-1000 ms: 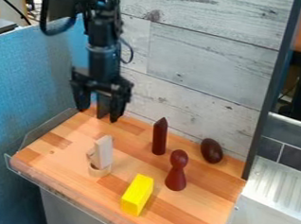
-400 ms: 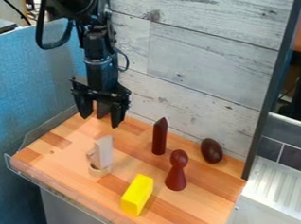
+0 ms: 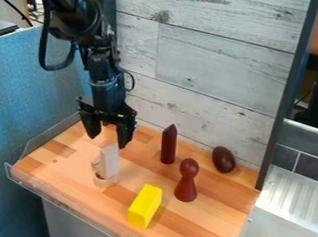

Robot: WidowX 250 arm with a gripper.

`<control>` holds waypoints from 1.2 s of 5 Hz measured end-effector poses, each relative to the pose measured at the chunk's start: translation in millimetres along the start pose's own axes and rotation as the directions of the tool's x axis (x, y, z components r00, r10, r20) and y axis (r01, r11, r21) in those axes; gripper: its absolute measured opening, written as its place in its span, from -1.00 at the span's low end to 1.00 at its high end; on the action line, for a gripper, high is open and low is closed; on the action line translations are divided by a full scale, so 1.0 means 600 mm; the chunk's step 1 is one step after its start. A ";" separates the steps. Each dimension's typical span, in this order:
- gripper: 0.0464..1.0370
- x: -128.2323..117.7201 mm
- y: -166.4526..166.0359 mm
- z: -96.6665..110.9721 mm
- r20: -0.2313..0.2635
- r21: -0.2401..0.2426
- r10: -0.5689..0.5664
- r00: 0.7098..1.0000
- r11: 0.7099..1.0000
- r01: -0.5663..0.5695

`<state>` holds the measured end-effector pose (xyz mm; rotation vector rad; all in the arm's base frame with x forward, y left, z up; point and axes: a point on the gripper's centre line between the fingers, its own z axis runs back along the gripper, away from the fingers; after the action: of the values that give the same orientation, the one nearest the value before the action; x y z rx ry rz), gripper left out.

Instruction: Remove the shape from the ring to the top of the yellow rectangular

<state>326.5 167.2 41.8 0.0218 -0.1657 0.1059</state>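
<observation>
Black and empty, fingers spread, my tool (image 3: 107,142) hung above the pale shape (image 3: 110,163), left of centre. Risk: an off-centre descent could topple it; a snug fit could lift the ring (image 3: 103,182) too. Shape appeared flat-sided, wooden, near upright in the ring, up-left of the yellow block (image 3: 145,206).

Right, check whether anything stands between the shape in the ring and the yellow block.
Only the ring, around the base of the shape; nothing else visible stands between there and the yellow block.
</observation>
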 end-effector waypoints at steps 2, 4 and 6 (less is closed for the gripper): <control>0.93 -0.004 0.002 -0.037 0.002 0.074 -0.014 1.000 0.997 0.014; 0.21 0.000 0.000 -0.062 0.012 0.174 0.010 1.000 0.985 -0.011; -0.51 -0.015 -0.012 -0.003 0.052 0.133 0.025 0.998 0.991 -0.031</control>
<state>318.5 159.0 38.5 0.1556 -0.2085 0.1446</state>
